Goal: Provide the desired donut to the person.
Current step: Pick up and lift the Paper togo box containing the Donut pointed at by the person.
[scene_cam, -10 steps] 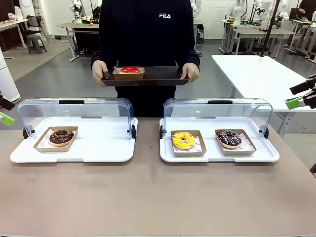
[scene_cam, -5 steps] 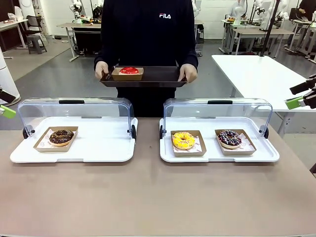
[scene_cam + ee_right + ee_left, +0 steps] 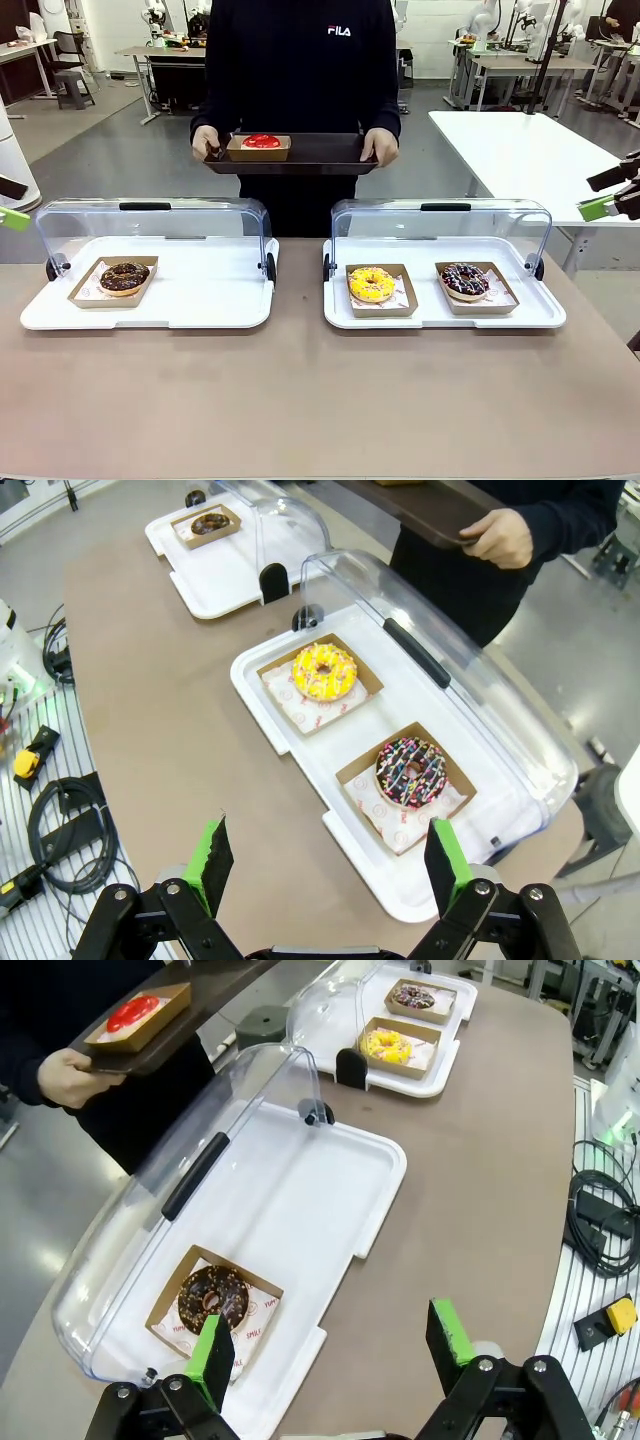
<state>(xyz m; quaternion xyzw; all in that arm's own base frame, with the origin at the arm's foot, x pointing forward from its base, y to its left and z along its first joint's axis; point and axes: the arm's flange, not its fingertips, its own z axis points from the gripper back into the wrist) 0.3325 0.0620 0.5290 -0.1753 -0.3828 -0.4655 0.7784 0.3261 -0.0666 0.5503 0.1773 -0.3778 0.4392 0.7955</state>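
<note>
The person (image 3: pixel 300 70), cut off above the chest, holds a dark tray (image 3: pixel 325 152) in both hands, with a red donut (image 3: pixel 262 142) boxed on it. On the table (image 3: pixel 300 400), the left case (image 3: pixel 200 305) holds a chocolate donut (image 3: pixel 124 276). The right case (image 3: pixel 430 315) holds a yellow donut (image 3: pixel 371 284) and a sprinkled donut (image 3: pixel 465 279). Both lids are raised. The left jaws and the right jaws, clipped by the front view's edges, gape wide and grasp nothing. I cannot tell which donut is wanted.

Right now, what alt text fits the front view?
A person beyond the table holds a dark tray carrying a red donut. On the table, the open left case holds a chocolate donut; the open right case, a yellow donut and a sprinkled donut.
</note>
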